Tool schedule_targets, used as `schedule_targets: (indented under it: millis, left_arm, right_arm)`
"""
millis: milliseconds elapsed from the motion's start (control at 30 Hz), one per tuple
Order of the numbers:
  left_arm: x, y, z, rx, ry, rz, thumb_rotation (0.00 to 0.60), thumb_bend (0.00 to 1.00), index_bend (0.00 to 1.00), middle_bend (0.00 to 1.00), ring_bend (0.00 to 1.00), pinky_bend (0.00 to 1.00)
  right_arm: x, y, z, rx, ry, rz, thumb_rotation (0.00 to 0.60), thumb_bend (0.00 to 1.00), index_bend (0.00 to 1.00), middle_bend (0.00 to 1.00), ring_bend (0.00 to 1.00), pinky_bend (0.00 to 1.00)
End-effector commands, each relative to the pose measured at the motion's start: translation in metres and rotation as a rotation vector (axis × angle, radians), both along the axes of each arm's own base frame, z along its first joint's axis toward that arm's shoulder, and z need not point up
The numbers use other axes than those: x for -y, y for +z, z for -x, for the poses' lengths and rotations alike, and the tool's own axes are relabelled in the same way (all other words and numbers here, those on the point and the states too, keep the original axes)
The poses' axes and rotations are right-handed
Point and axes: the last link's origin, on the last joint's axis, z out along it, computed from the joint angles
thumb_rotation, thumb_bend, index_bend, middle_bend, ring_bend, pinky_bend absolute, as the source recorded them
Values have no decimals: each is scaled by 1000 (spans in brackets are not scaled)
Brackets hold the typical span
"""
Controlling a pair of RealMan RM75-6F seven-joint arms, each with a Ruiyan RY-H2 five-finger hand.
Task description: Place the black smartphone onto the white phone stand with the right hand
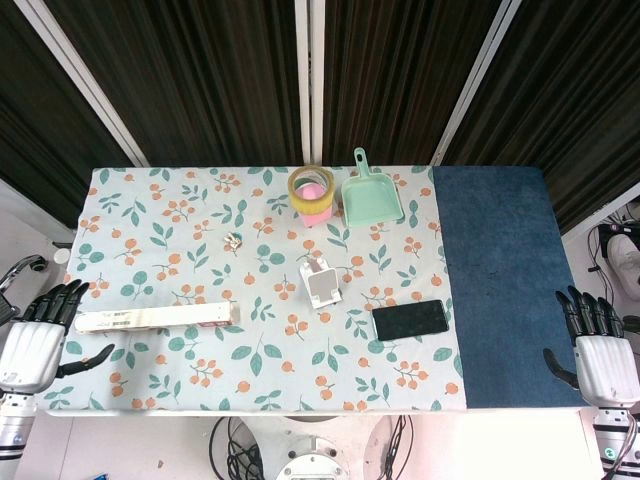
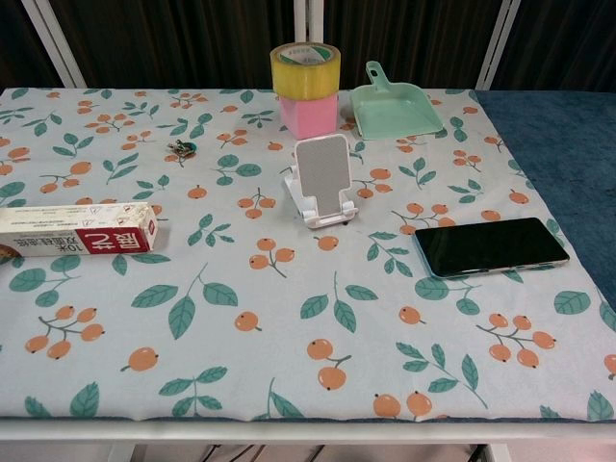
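The black smartphone [image 1: 409, 320] [image 2: 492, 246] lies flat, screen up, on the floral cloth toward the right. The white phone stand [image 1: 321, 282] [image 2: 322, 180] stands upright and unoccupied at the middle of the table, to the phone's left and a little farther back. My right hand [image 1: 602, 348] hangs off the table's right front corner, fingers spread and holding nothing, well right of the phone. Off the left front corner my left hand [image 1: 38, 335] is likewise open and empty. Neither hand appears in the chest view.
A long white-and-red box [image 1: 157, 317] [image 2: 77, 230] lies front left. At the back stand a yellow tape roll [image 1: 312, 184] [image 2: 305, 70] on a pink block [image 2: 308, 115] and a green dustpan [image 1: 372, 194] [image 2: 396, 104]. A small keyring [image 1: 234, 240] [image 2: 180, 148] lies nearby. Blue cloth [image 1: 500, 270] covers the right strip.
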Motion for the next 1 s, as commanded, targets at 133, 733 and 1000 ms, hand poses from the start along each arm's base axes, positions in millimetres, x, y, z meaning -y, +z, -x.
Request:
schedule_targets:
  millis: [133,733,1000]
  left_arm:
    - [-2,2,-1,3,-1,-7,140,131,41,80,90,185]
    - [-3,-2,7,14,9,-10,157,131,40,80,90,185]
    - [-4,-5,13,25,13,4,160,131,41,80,90,185]
  right_arm:
    - [3,0,-2,8,4,-9,600,205,0,0,0,0]
    - [22,-15,-25,-75,23,-212,600,204,0,0,0,0]
    - [75,-36,-64,-193,39,-446,600,194,0,0,0,0]
